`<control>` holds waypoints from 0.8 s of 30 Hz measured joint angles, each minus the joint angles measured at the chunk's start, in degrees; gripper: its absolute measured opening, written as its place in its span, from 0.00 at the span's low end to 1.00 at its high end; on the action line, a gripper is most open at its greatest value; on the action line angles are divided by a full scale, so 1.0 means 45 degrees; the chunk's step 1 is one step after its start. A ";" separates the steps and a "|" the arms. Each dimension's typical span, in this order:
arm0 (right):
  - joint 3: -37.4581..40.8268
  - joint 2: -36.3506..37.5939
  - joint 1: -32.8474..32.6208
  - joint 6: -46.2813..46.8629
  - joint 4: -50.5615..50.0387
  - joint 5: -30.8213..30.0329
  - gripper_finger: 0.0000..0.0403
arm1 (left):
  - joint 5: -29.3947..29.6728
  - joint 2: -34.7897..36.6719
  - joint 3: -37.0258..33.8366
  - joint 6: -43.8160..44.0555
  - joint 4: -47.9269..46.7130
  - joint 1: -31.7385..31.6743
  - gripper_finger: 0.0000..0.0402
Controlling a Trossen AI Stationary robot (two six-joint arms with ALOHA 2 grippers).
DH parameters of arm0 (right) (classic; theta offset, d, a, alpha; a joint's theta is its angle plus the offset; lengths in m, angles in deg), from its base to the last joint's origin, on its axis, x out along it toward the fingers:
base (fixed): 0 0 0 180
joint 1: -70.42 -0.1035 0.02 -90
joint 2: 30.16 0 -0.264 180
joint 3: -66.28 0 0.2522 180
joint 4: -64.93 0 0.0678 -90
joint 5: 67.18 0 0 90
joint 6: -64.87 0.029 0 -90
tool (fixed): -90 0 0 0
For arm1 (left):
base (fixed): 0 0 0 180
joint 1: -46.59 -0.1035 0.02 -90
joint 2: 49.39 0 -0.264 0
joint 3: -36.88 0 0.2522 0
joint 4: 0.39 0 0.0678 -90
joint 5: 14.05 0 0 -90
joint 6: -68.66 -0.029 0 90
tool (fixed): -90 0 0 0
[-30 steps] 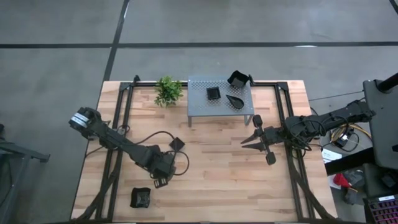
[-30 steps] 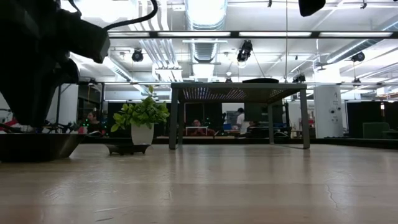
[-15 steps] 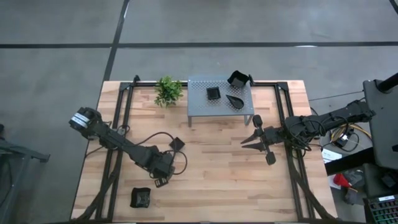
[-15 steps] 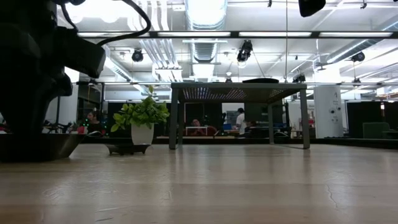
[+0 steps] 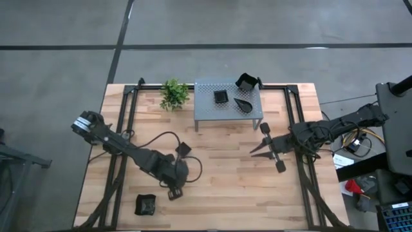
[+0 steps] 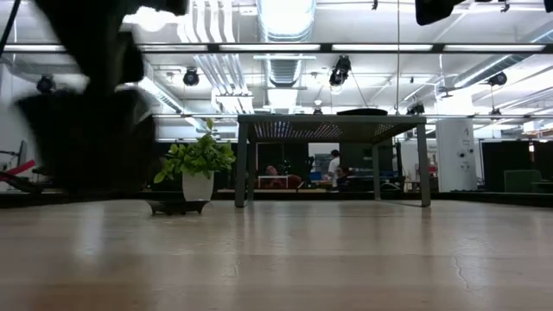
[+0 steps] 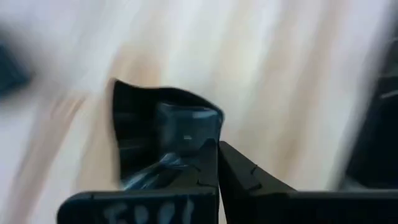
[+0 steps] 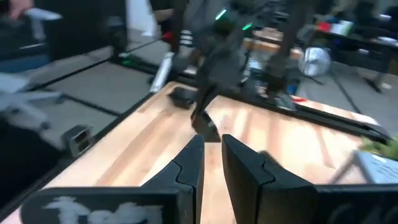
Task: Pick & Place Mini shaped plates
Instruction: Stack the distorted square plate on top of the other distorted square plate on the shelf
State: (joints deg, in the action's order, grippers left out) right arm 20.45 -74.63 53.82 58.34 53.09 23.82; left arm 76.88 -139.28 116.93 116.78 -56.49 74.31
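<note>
A: Left gripper (image 7: 217,163)?
B: Lower left of high view, clamped on a mini plate's (image 7: 163,134) rim. Looks stiff, light, glossy; likely slippery, so rim grip fits.
A: Other plates?
B: One (image 5: 146,205) at table's lower-left edge, one (image 5: 183,149) beside the arm, three on the shelf (image 5: 207,109).
A: Obstacles?
B: Plant (image 5: 173,94) beside shelf. Right gripper (image 5: 261,149) waits mid-right, nearly closed, empty.

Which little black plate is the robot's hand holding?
The left gripper is shut on the wavy-rimmed square black plate. The other black plates lie loose: one near the front table edge, one mid-table, three on the grey perforated shelf.
</note>
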 joint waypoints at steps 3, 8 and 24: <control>0.0087 -0.0052 0.0000 -0.0220 0.0092 0.0958 0.13 | 0.0015 0.0001 0.1120 -0.0885 0.0965 -0.0076 0.00; 0.0087 -0.0757 0.0000 -0.0219 0.0345 0.2516 0.13 | 0.0077 0.0005 0.2356 -0.3405 0.3699 -0.0419 0.00; -0.0475 -0.5107 -0.0005 0.0156 0.5324 0.3851 0.38 | 0.0106 -0.0500 0.1887 -0.5921 0.6652 -0.1028 0.00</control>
State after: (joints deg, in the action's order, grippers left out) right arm 18.31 -97.61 53.79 59.04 77.04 41.15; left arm 77.36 -141.53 125.42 90.13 -26.56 69.68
